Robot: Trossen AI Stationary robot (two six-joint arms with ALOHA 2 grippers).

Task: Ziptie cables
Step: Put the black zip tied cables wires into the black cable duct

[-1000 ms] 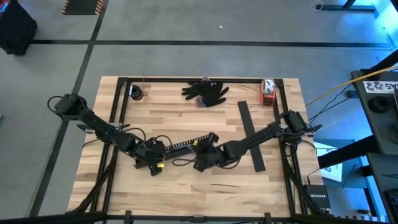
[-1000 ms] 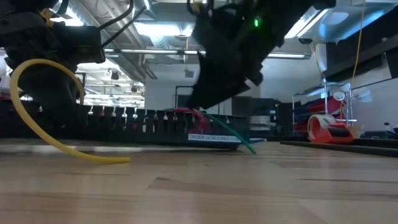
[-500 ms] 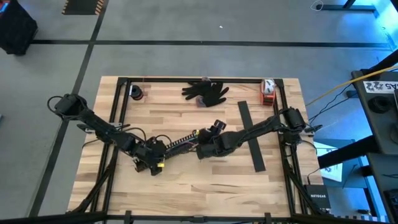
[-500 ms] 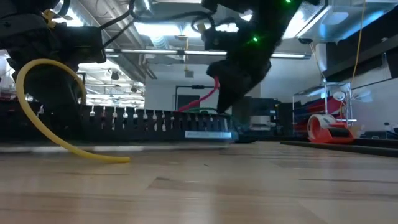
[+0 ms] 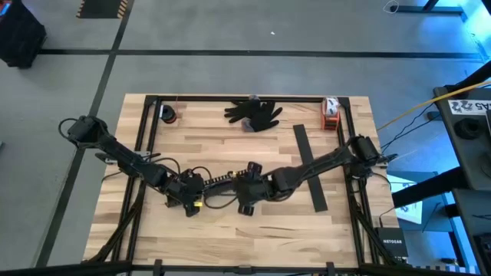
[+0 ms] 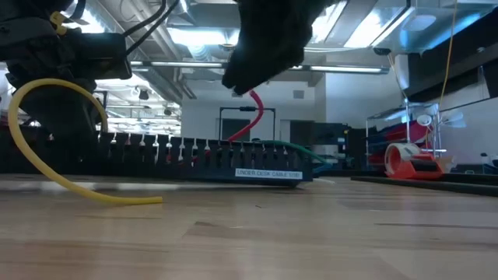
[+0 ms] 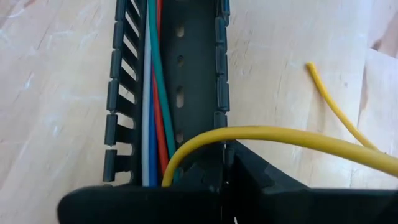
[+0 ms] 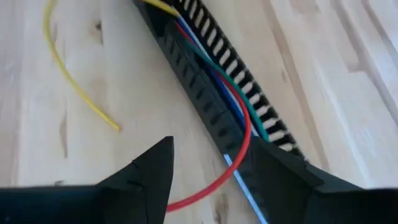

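Wooden desk [image 5: 230, 238] under two dark arms. Black slotted channel [image 5: 222, 179] lying mid-desk, running at a slant between both grippers. Cables [image 7: 155, 106] (white, blue, red, green) laid lengthwise inside channel; also seen in right wrist view [image 8: 214, 71] along the slotted wall. Red cable [image 6: 254, 117] arching up out of the channel's end in low view, green one [image 6: 299, 150] trailing off that same end toward the desk. Yellow cable [image 7: 298, 138] curving out of the channel beside left gripper, looping over bare wood, loose tip resting on the desk [image 6: 148, 200].

Left gripper [image 5: 188, 201] at the channel's left end, pinched closed right at the channel and the yellow cable; exact thing pinched hard to make out, possibly the channel wall.

Right gripper [image 5: 247, 201] over the channel's right end, fingers [image 8: 146, 174] spread moderately apart, nothing between them, red cable looping just beyond the gap. Raised above the channel in low view [image 6: 268, 39].

Black glove [image 5: 255, 113] near far edge of desk. Flat black strip [image 5: 309, 166] lying on the right side, partly under the right arm. Red-and-white tape roll [image 5: 331, 113] at far right corner, small dark item [image 5: 168, 114] at far left corner.
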